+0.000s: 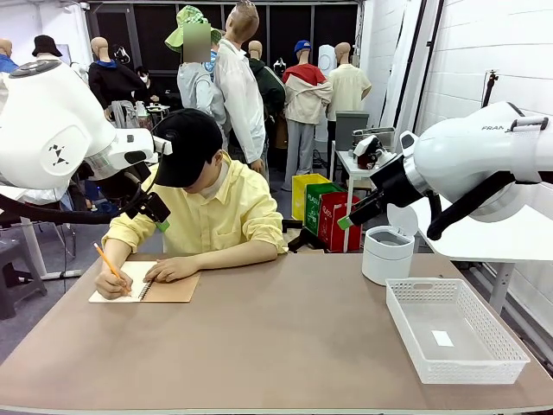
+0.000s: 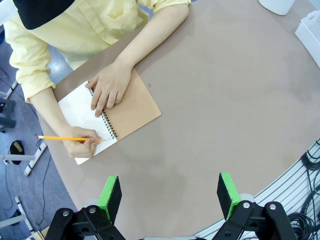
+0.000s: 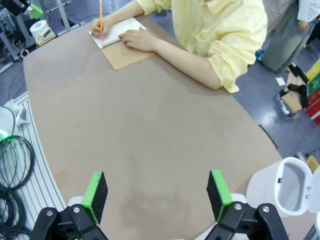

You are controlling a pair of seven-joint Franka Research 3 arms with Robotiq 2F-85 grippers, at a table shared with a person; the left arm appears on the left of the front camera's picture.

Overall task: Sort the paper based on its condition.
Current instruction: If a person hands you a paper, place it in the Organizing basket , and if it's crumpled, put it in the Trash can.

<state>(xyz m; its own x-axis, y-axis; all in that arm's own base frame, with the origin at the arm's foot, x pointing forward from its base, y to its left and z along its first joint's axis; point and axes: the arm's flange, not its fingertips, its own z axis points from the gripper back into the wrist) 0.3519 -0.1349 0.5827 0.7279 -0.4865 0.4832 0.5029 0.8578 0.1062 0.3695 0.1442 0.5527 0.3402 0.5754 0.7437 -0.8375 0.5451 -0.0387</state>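
Both grippers spread wide, empty: left gripper, right gripper, over bare table. Paper = page bound in notebook, upper left of left wrist view, under person's hand. Light, floppy, creases easily; pinch a free edge. Readable: "FRAN" on right arm; page writing too small.
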